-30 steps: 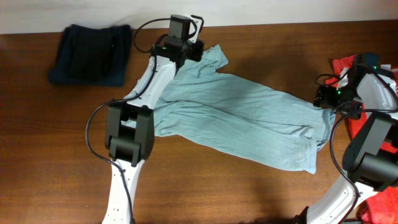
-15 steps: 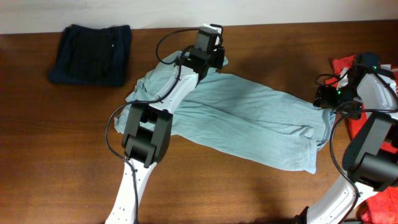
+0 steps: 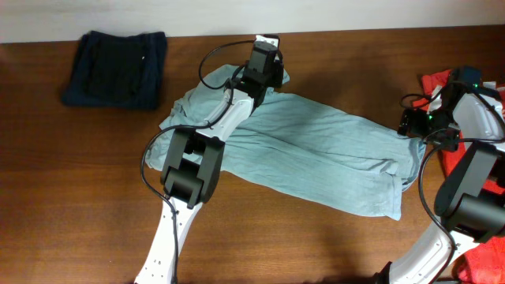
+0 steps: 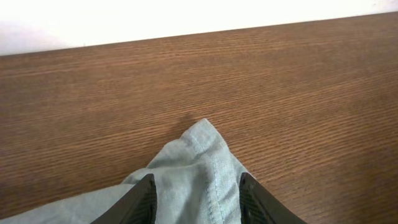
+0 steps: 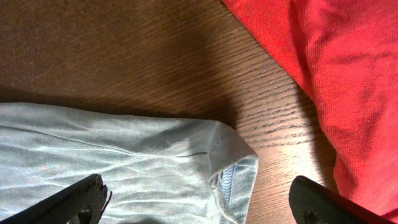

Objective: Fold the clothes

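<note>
A large pale grey-blue T-shirt (image 3: 316,150) lies spread slantwise across the wooden table (image 3: 79,197). My left gripper (image 3: 268,69) hovers over its far sleeve corner (image 4: 202,146). The jaws stand apart and the cloth lies slack between them (image 4: 196,199). My right gripper (image 3: 414,126) is wide open above the shirt's right corner (image 5: 230,155), one finger (image 5: 87,196) over the cloth and the other (image 5: 317,199) over bare wood. A red T-shirt (image 5: 348,74) lies just right of that corner. A folded dark navy garment (image 3: 117,67) sits at the far left.
The table's far edge and a white wall (image 4: 186,18) run just beyond the left gripper. More red cloth (image 3: 481,264) shows at the near right corner. The right arm (image 3: 473,181) stands along the right side, and the left arm (image 3: 185,170) crosses the shirt's left part.
My left gripper has moved right along the far side and down to the sleeve and has opened its jaws partway. The right arm has not moved.
</note>
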